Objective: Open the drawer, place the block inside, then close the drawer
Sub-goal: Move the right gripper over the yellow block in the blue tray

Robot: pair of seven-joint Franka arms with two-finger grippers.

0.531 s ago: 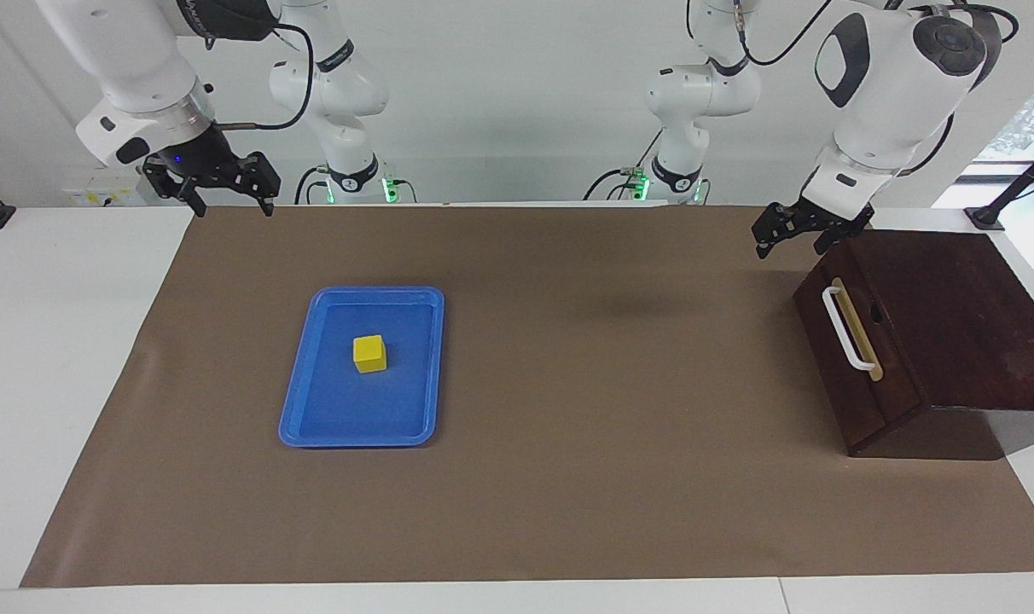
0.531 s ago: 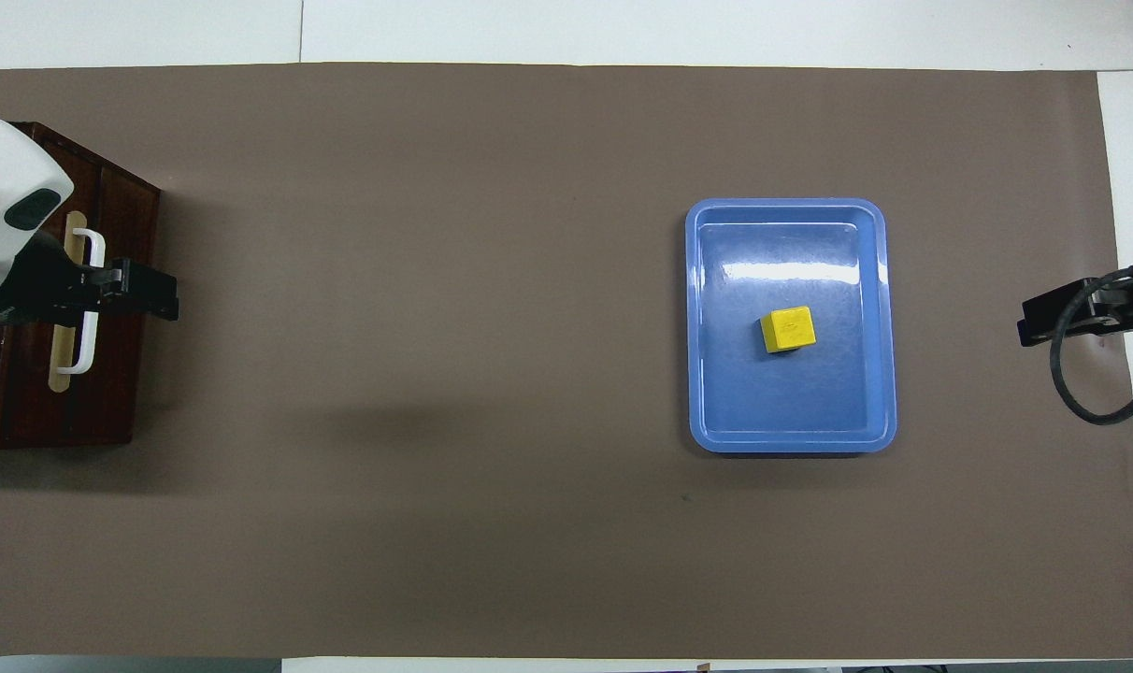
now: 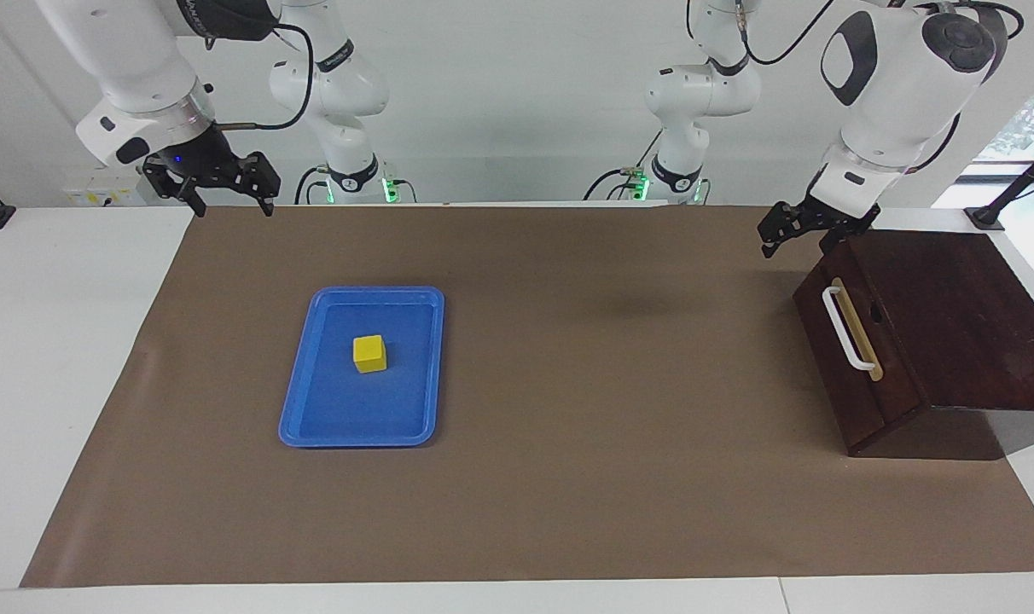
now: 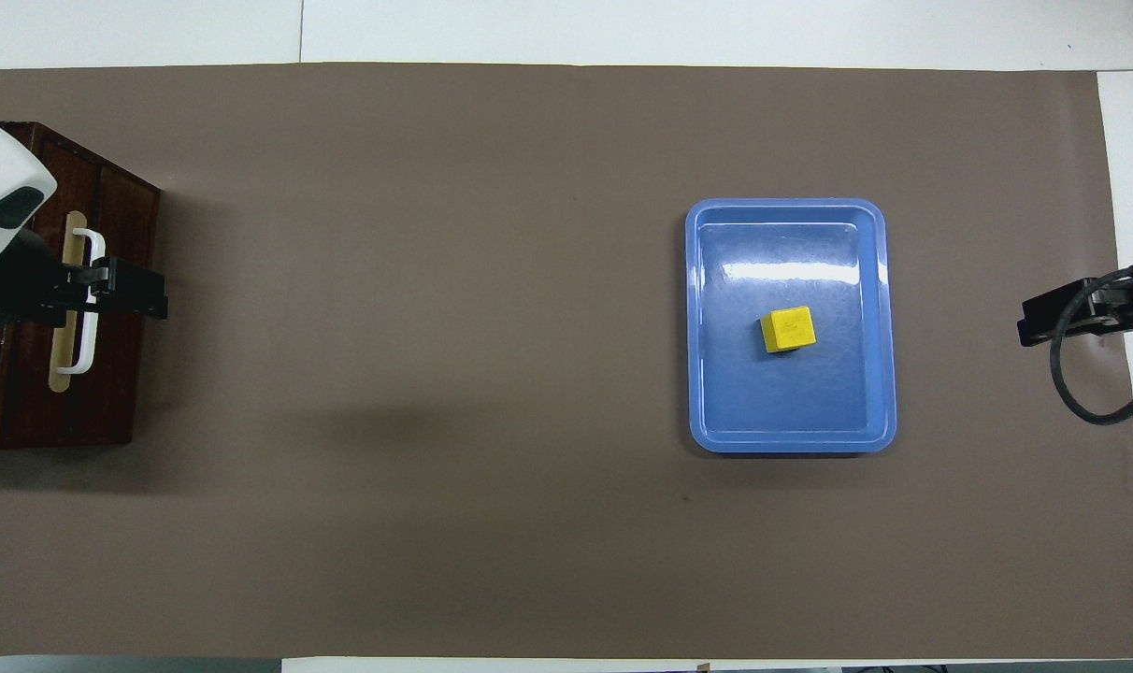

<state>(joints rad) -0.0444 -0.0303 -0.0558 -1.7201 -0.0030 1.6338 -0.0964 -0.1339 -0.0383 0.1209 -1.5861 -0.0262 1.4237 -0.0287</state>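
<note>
Left tool (image 3: 794, 236): raised in the air above the middle of the drawer (image 3: 858, 358) front, touching nothing; fingers apart and empty, probably lined up to drop onto the handle (image 3: 848, 328). Drawer: shut, flush in the cabinet, which stands at the left arm's end of the surface (image 3: 568, 477) with its front turned toward the middle, so a pull would bring the drawer out over bare mat. Handle: white bar on a tan strip, free of any grip; its bar leaves a gap that the fingers could hook. Right tool (image 3: 223, 189): waiting, up over the surface at the right arm's end, about midway along that edge; fingers apart, empty. Block (image 3: 369, 353): yellow cube, resting flat in the blue tray (image 3: 312, 409) near its middle, well apart from the drawer and from both tools. Status: opening step not yet begun; block untouched.
</note>
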